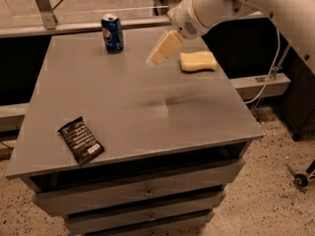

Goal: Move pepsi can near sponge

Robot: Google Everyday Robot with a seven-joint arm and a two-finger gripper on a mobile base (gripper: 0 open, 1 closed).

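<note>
The pepsi can (112, 32) stands upright at the far left of the grey table top (133, 97), blue with a silver top. The pale yellow sponge (198, 61) lies flat near the far right edge. My gripper (158, 56) hangs above the table between them, closer to the sponge, its cream fingers pointing down and left. It holds nothing and touches neither thing. The white arm reaches in from the upper right.
A flat black snack packet (80, 140) lies near the front left corner. The table has drawers below its front edge (142, 191). A metal rail runs behind the table. A cable hangs at the right side.
</note>
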